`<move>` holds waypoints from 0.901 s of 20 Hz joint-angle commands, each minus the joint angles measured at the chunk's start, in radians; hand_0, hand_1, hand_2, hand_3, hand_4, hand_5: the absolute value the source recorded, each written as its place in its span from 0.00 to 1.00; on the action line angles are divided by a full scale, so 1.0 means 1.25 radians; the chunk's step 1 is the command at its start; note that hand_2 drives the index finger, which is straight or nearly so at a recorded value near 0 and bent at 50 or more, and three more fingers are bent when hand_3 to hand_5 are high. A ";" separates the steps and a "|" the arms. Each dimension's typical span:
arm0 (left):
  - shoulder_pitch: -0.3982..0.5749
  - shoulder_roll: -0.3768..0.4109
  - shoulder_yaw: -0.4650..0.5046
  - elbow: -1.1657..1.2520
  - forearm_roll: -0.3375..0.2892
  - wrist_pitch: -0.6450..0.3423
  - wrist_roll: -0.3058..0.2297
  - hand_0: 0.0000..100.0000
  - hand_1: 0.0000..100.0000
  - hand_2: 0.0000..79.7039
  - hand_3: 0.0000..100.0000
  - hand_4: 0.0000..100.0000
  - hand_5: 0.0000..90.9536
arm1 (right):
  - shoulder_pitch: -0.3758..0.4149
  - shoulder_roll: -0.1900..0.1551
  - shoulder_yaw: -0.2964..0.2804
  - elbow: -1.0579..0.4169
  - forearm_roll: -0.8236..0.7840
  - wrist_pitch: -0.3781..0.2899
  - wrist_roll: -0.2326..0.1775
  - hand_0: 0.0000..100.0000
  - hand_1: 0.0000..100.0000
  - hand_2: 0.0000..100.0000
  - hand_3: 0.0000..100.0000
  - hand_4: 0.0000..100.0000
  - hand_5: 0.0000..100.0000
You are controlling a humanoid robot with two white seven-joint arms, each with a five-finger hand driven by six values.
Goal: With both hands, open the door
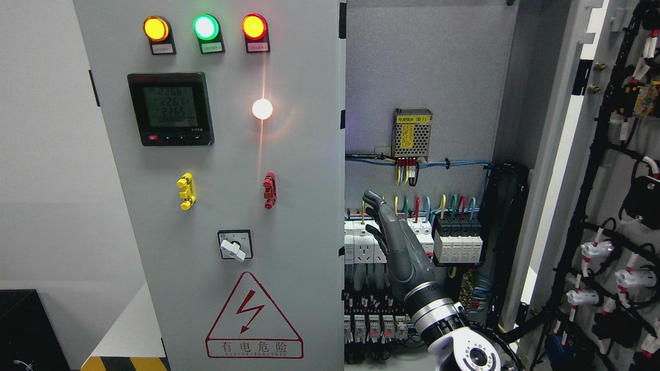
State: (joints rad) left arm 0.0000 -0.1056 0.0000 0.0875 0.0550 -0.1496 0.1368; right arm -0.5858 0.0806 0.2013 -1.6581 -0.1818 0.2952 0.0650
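Observation:
The grey cabinet's left door is shut. It carries four lit lamps, a digital meter, a yellow handle, a red handle and a rotary switch. The right door stands swung wide open at the right, its wired inner face showing. My right hand reaches up from the bottom, right of the middle, into the open cabinet. Its fingers are stretched out and hold nothing, a short way right of the left door's free edge. The left arm is out of view.
Inside the cabinet are a meshed power supply, rows of breakers with coloured wires, and relays low down. A black cable bundle runs down the right inner wall. A black box sits at the lower left.

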 commanded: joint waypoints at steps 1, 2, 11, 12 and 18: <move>-0.022 0.000 -0.020 0.000 0.000 0.001 0.000 0.00 0.00 0.00 0.00 0.00 0.00 | -0.033 -0.006 -0.014 0.060 -0.020 0.019 0.003 0.19 0.00 0.00 0.00 0.00 0.00; -0.022 0.000 -0.020 0.000 0.000 0.001 0.000 0.00 0.00 0.00 0.00 0.00 0.00 | -0.036 -0.006 -0.016 0.062 -0.020 0.020 0.003 0.19 0.00 0.00 0.00 0.00 0.00; -0.022 0.000 -0.020 0.000 0.000 0.001 0.000 0.00 0.00 0.00 0.00 0.00 0.00 | -0.053 -0.015 -0.017 0.072 -0.084 0.040 0.041 0.19 0.00 0.00 0.00 0.00 0.00; -0.022 0.000 -0.020 0.000 0.000 0.001 0.000 0.00 0.00 0.00 0.00 0.00 0.00 | -0.055 -0.024 -0.017 0.072 -0.088 0.045 0.041 0.19 0.00 0.00 0.00 0.00 0.00; -0.022 0.000 -0.020 0.000 0.000 0.001 0.000 0.00 0.00 0.00 0.00 0.00 0.00 | -0.069 -0.035 -0.022 0.086 -0.090 0.046 0.084 0.19 0.00 0.00 0.00 0.00 0.00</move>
State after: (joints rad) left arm 0.0000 -0.1058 0.0000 0.0874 0.0552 -0.1495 0.1367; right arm -0.6557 0.0585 0.1832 -1.5841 -0.2759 0.3514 0.1433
